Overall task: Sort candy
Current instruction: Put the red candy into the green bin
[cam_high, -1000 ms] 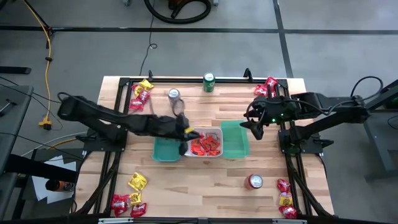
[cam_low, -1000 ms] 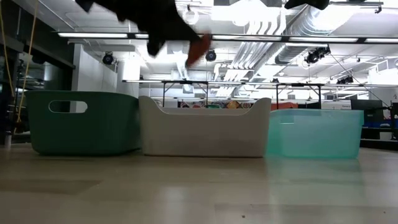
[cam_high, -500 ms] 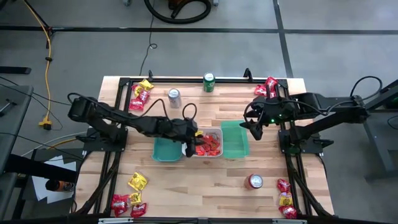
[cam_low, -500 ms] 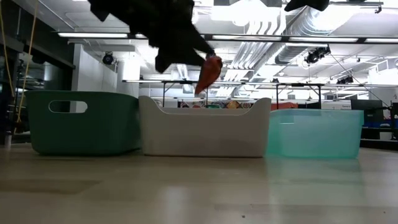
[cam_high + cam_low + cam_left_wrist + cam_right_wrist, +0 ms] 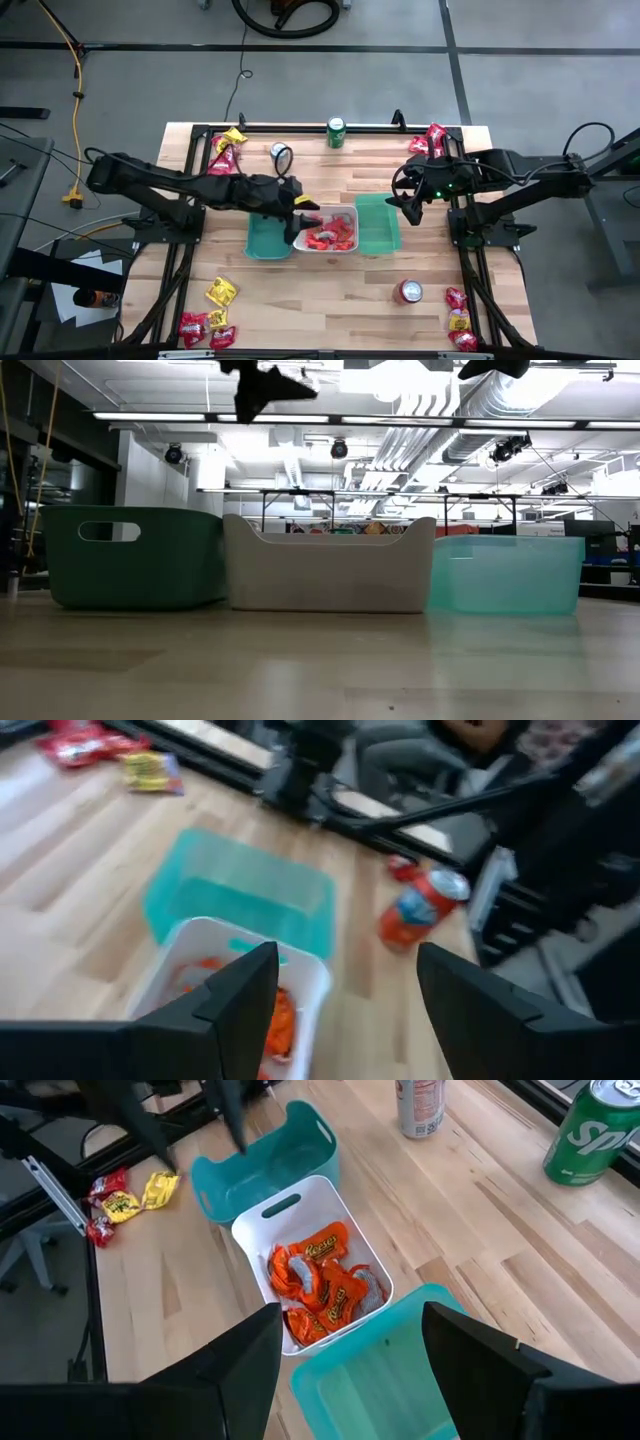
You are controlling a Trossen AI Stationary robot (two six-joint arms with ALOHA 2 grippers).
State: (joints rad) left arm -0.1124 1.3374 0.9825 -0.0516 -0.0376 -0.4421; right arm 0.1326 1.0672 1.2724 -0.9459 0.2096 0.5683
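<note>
1. The left gripper (image 5: pixel 296 222) hangs above the near-left edge of the white bin (image 5: pixel 349 213), over the seam with the dark green bin (image 5: pixel 262 243). Its fingers (image 5: pixel 235 1005) are spread wide with nothing between them.
2. Under and just ahead of that gripper, the white bin holds a heap of orange candy (image 5: pixel 322 1285). The left wrist view shows orange packets below the fingertips.
3. The right gripper (image 5: pixel 408 205) hovers beside the far edge of the light teal bin (image 5: pixel 378 228), on the side away from the white bin. Its fingers (image 5: pixel 470 1365) stand wide apart and hold nothing.
4. The three bins sit side by side between the two grippers: dark green, white, light teal.
5. Behind the left gripper, at the table's back-left corner, lie red and yellow packets (image 5: pixel 227 150). More red and yellow packets (image 5: pixel 208 310) lie at the front-left corner, well apart from it.
6. Near the right gripper, red packets (image 5: pixel 432 138) sit at the back-right corner; others (image 5: pixel 458 318) lie at the front-right corner.
7. A silver can (image 5: pixel 280 153) stands just behind the left gripper, a green can (image 5: pixel 337 131) at the back edge, and a red can (image 5: pixel 409 291) in front of the light teal bin.
</note>
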